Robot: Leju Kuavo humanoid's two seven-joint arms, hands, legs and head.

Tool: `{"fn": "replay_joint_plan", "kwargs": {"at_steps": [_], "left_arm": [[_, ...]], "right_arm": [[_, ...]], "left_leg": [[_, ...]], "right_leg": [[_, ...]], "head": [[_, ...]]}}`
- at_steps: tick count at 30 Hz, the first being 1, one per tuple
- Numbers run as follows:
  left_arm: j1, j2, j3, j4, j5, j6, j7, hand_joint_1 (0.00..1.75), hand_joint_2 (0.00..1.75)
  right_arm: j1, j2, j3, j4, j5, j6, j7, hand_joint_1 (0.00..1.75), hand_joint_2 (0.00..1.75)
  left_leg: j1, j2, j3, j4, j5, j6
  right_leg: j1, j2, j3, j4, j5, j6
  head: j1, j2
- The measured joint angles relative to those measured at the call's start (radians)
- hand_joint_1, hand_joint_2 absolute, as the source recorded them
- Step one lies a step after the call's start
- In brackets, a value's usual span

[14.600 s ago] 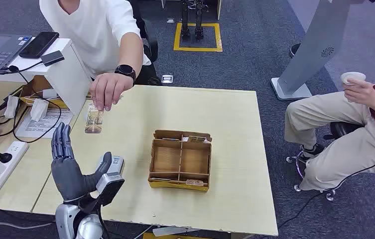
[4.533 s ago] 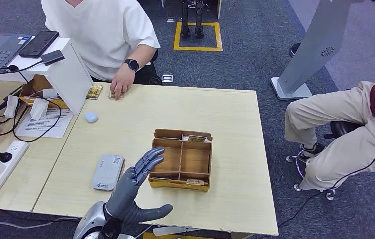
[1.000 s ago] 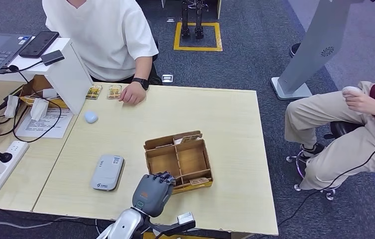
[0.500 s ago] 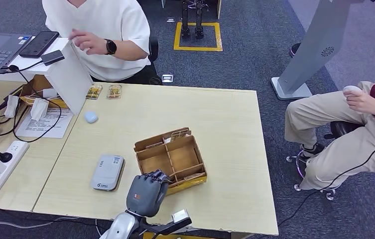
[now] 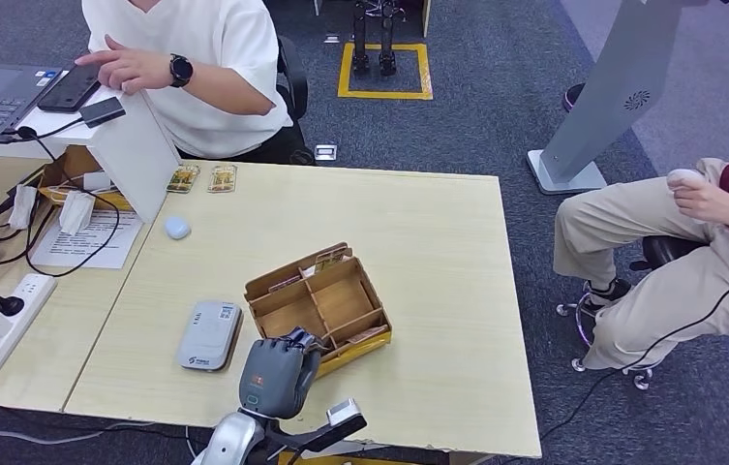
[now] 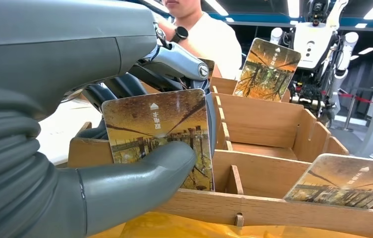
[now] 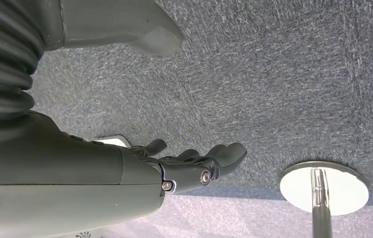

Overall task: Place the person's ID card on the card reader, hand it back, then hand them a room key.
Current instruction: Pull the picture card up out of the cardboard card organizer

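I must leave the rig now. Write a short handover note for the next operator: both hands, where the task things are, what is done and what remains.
Left hand: pinches a room key card between thumb and fingers, at the near edge of the wooden card box.
Right hand: hangs over the carpet, holds nothing, fingers loosely apart.
Card reader: on the table beside the box, nothing on it.
Two cards lie at the far table edge in front of the person, whose hand is on a phone.
Done: the key is gripped.
Left: lift the key out of the box and hand it to the person.
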Motion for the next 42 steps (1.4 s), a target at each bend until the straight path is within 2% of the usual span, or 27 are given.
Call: {"fn": "replay_joint_plan", "kwargs": {"at_steps": [16,42], "left_arm": [[0.012,0.000,0.008,0.000,0.011,-0.002,-0.008,1.75,1.75],[0.026,-0.017,0.030,-0.011,0.144,0.010,-0.089,1.75,1.75]], "right_arm": [[-0.003,0.008,0.000,0.000,0.000,0.000,-0.004,0.00,1.75],[-0.003,0.011,0.000,0.000,-0.009,0.000,-0.005,0.00,1.75]], "left_leg": [[0.000,0.000,0.000,0.000,0.000,0.000],[0.000,0.000,0.000,0.000,0.000,0.000]], "right_leg": [[0.000,0.000,0.000,0.000,0.000,0.000],[0.000,0.000,0.000,0.000,0.000,0.000]], "head": [[0.000,0.000],[0.000,0.000]]}}
